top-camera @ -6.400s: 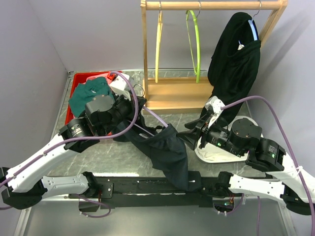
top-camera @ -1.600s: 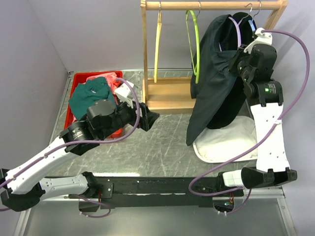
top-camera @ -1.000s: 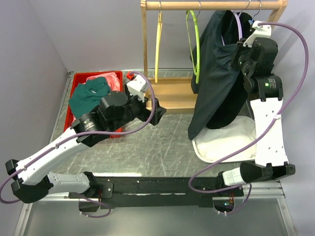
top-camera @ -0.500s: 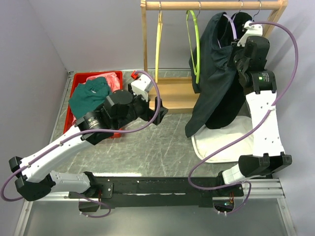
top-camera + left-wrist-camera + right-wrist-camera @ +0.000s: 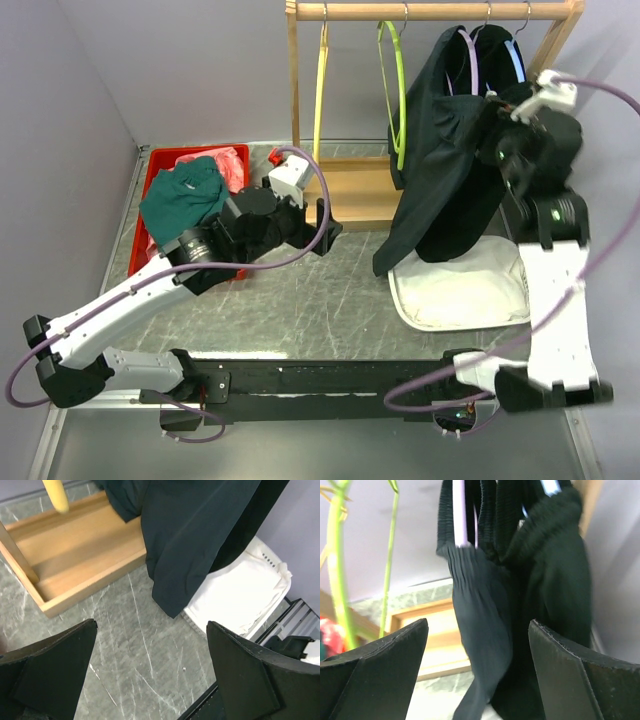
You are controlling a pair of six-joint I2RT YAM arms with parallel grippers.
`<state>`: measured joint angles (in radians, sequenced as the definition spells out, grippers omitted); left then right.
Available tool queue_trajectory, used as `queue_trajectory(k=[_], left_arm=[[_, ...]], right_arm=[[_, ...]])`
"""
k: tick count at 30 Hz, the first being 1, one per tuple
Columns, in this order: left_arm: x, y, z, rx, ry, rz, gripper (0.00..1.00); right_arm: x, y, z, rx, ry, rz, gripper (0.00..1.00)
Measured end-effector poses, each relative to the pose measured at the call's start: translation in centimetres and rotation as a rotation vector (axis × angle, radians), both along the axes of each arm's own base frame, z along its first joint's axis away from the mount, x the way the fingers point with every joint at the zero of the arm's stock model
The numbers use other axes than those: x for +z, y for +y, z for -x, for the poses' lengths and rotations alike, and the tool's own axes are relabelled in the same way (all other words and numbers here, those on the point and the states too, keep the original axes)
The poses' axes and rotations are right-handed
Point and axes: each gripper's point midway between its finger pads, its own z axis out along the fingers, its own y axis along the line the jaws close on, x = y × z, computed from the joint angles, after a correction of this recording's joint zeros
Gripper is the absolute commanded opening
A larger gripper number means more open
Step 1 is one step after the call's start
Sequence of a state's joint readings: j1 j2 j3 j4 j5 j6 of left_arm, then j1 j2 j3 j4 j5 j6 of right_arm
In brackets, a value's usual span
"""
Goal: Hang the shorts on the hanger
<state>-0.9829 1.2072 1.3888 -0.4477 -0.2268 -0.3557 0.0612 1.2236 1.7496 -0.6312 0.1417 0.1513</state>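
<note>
The right gripper [image 5: 477, 626] stands with jaws spread wide, gripping nothing. Just ahead of it, the dark navy soft fabric shorts [image 5: 481, 600] hang by their gathered waistband from the thin pale lilac plastic hanger [image 5: 460, 511], higher up. The left gripper [image 5: 151, 626] is likewise spread and empty.

Matt soft cloth shorts [image 5: 432, 170]; smooth plastic hanger [image 5: 459, 510]

Tally by kind
Four hangers: yellow hanger [image 5: 321, 90], lime-green hanger [image 5: 401, 95], lilac hanger [image 5: 472, 58], light-blue hanger [image 5: 515, 55]. Two dark hanging garments: shorts [image 5: 430, 140], black garment [image 5: 462, 235]. One wooden rack [image 5: 350, 190], one red bin [image 5: 163, 152], one teal garment [image 5: 180, 195], one white cloth [image 5: 460, 295].
</note>
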Motion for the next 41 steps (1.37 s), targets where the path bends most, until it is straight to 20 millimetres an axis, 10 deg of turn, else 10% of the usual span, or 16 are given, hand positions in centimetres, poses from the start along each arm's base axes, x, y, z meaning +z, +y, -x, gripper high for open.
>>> queue_trajectory(k=[8,19,31,36,41], left_arm=[[-3.1,0.1,0.0,0.034,0.087,0.005,0.96],[-7.5,2.1,1.5,0.091,0.19,0.049,0.96],[-18.3,3.9,2.5,0.202,0.352,0.032,0.96],[-22.3,5.2,3.5,0.243,0.413,0.02,0.96],[-22.1,5.2,3.4,0.251,0.41,0.056,0.97]], right_arm=[[-3.4,0.4,7.9,-0.003,-0.026,-0.134,0.89],[-17.4,4.4,12.0,0.143,0.148,-0.324,0.84],[-30.0,17.9,16.8,0.545,0.38,-0.318,0.89],[-31.8,21.3,17.3,0.592,0.391,-0.285,0.9],[-31.8,23.4,15.9,0.592,0.376,-0.26,0.92]])
